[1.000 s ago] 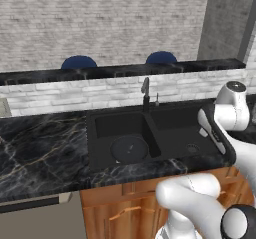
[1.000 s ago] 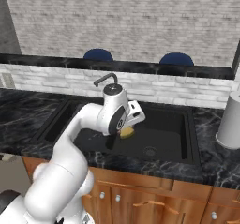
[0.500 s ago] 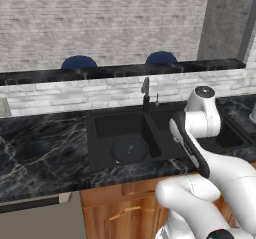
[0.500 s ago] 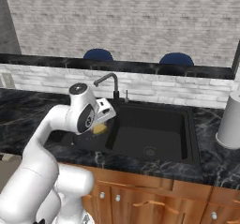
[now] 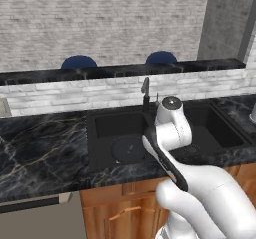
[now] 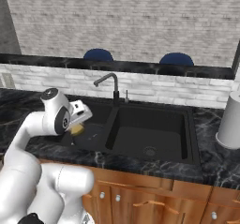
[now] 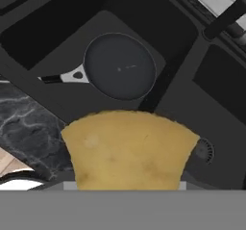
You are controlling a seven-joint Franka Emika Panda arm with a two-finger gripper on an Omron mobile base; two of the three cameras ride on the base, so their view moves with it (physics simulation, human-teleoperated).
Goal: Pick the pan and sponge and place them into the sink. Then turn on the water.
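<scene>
The sponge (image 7: 129, 149), a yellow block, is held in my gripper (image 6: 77, 126), which is shut on it above the front part of the sink's left basin. It also shows as a yellow spot (image 6: 77, 130) under the hand in the right base view. The pan (image 7: 120, 66) lies flat on the left basin's floor with its light handle (image 7: 73, 75) pointing away from the divider; the left base view has the pan (image 5: 128, 148) partly behind my arm. The black double sink (image 6: 111, 124) has a slim dark faucet (image 6: 112, 85) behind its divider.
Black marble counter (image 5: 40, 143) runs on both sides of the sink. A white cylinder (image 6: 230, 120) stands on the counter at the far right. A raised ledge with two blue stools (image 6: 98, 54) behind it backs the counter.
The arm has swung left across the sink, carrying the sponge from over the right basin to over the left basin. The pan has stayed in place.
</scene>
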